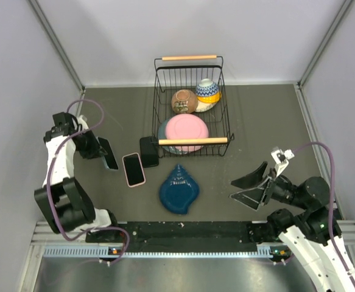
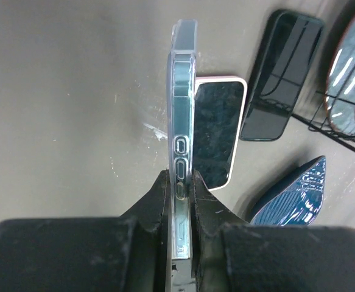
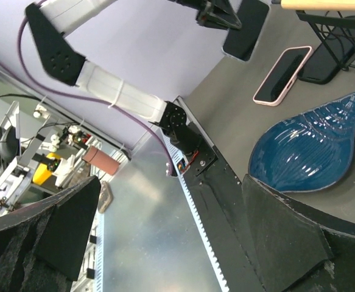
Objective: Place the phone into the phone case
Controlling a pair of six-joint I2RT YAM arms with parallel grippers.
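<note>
From above, the left gripper (image 1: 101,149) is at the left side of the table (image 1: 262,121) and pinches the clear phone case (image 1: 109,156), which it holds on its edge. The pink-rimmed phone (image 1: 133,169) lies flat with the screen up, just right of the case. A black phone (image 1: 149,151) lies just beside the wire basket (image 1: 224,97), which holds a pink plate (image 1: 186,129) and two bowls. A blue leaf-shaped dish (image 1: 179,190) lies near of the basket. The right gripper (image 1: 232,189) is at the near right, spread open with nothing in it, well apart from the phone. In the left wrist view the case is seen edge-on and both fingers press on its faces. In the right wrist view the fingers stand wide apart, with the blue dish beyond them.
</note>
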